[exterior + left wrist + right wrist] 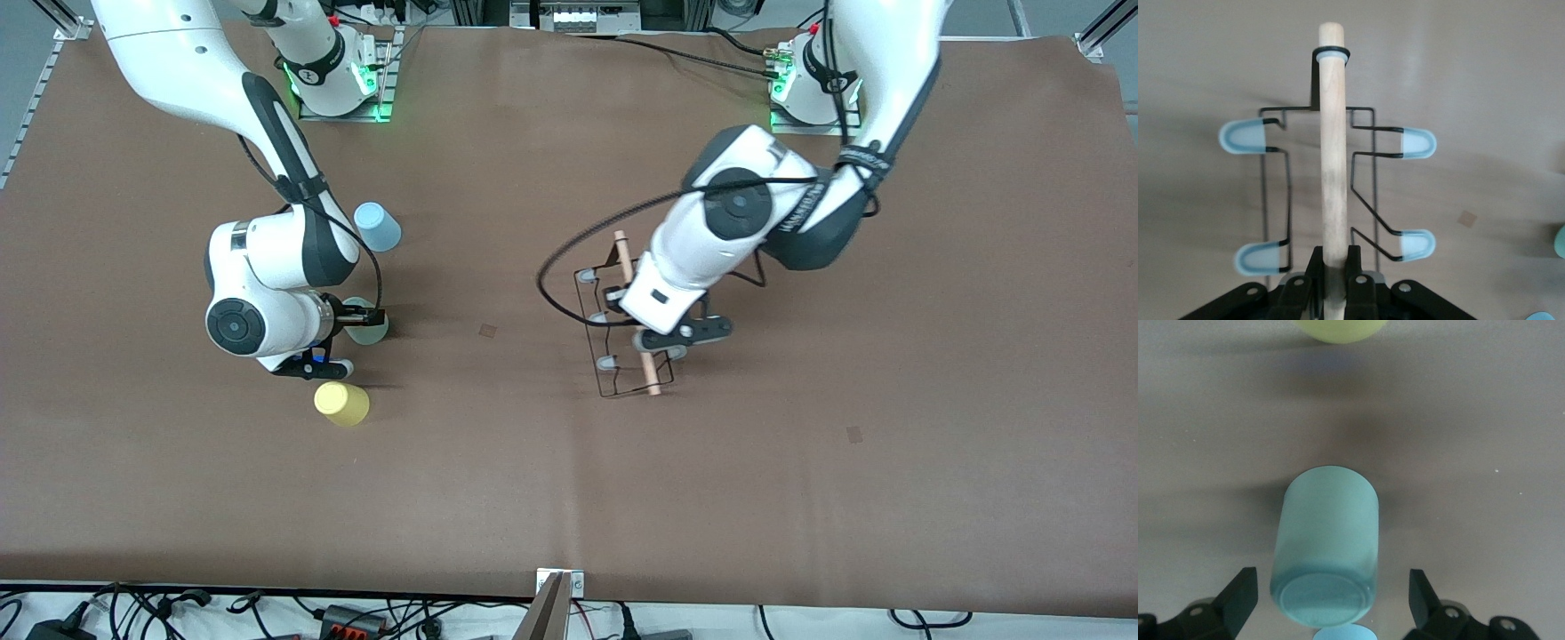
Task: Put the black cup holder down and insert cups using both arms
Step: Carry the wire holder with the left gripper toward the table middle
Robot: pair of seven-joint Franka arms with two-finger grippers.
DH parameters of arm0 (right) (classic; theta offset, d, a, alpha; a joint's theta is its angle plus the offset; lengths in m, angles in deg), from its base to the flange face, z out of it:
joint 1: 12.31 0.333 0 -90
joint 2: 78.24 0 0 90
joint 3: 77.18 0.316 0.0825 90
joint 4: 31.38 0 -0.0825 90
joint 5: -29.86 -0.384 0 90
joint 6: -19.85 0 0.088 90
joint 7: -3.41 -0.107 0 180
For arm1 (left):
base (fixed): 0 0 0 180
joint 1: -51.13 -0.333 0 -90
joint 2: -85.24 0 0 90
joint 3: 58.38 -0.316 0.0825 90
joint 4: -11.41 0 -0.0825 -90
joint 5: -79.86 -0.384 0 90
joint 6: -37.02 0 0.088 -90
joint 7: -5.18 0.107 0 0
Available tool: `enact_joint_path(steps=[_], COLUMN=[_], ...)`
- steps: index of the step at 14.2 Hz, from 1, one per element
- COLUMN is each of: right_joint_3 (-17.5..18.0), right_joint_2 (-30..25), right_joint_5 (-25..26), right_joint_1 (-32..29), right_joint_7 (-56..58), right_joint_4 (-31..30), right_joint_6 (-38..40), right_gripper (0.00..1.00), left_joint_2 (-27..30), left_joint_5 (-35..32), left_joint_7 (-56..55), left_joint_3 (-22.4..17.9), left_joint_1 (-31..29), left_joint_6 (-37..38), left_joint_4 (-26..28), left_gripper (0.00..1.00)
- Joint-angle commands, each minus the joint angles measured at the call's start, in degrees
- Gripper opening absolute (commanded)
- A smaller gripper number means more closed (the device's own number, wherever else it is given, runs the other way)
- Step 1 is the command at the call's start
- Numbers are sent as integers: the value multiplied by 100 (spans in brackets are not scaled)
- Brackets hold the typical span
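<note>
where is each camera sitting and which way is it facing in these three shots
Front view: high across the table, facing both arms; shows the left gripper over the black cup holder and the right gripper at the mint cup.
Left wrist view: on the left arm's wrist, looking down the shut left gripper clamping the holder's wooden handle.
Right wrist view: on the right arm's wrist, looking past the open right gripper at the mint cup.
Shared: the holder shows in front and left wrist views; the mint cup in front and right wrist views.
</note>
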Motion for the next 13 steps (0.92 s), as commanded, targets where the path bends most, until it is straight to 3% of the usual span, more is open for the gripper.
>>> enact_joint_path(steps=[1, 4, 6, 8, 10, 13], right_joint_3=[-1, -1, -1, -1, 7, 8], right_joint_2=[33, 42, -2, -37, -98, -248], right_joint_5=[-1, -1, -1, -1, -27, -45], right_joint_1=[27, 1, -8, -17, -8, 1], right_joint_7=[-95, -86, -86, -95, -95, -16], right_joint_4=[-34, -34, -25, 19, 115, 509], right_joint_6=[-104, -69, -16, 115, 265, 659], right_gripper=[100, 98, 55, 35, 26, 24], left_joint_2=[-301, -442, -469, -495, -609, -749], left_joint_5=[-241, -539, -654, -672, -707, -1111], left_joint_7=[-114, -123, -140, -254, -281, -281], left_joint_3=[-35, -35, -52, -70, -105, -114], left_joint_1=[227, 385, 587, 667, 702, 711], left_joint_6=[-388, -917, -971, -971, -979, -979], left_joint_4=[-352, -352, -352, -352, -352, -361], left_gripper=[1, 1, 1, 1, 3, 8])
